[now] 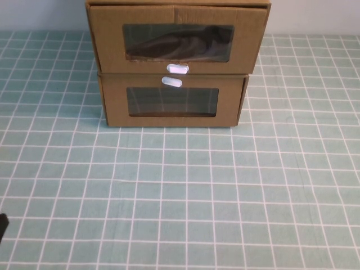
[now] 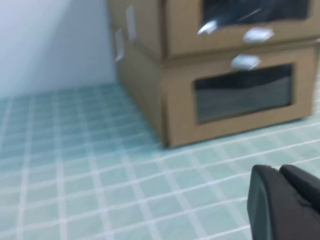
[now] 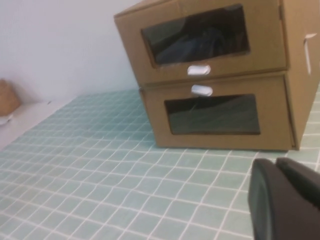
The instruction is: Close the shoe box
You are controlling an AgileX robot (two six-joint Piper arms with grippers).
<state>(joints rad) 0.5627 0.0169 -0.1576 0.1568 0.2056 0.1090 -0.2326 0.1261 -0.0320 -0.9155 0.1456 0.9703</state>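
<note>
Nearest you, in each wrist view, is a dark tool body low over the checked green surface (image 1: 180,197). The left tool (image 2: 285,200) and the right tool (image 3: 285,200) both sit on your side of the cloth, well apart from the boxes. You cannot tell whether either one is open or closed.

The shoe box (image 1: 107,39) is at the far edge, stacked on top of the narrower cardboard box (image 1: 115,104). Its wide window (image 1: 179,43) shows a dark shoe inside, and its white pull tab (image 1: 178,68) hangs just above the lower box's tab (image 1: 171,82). Its front seems to stand slightly forward of the box beneath, so the drawer probably still needs pushing in.

Watch these risks:
- If you press on the clear window, the plastic may buckle; aim for the cardboard border.
- A hard or high push could slide the whole stack back or shift the top box off the lower one.
- With the two tabs almost touching, you could easily catch the wrong one.
- Pushing off-centre may jam the drawer askew.

No brand or writing is readable; the tabs look blank.
</note>
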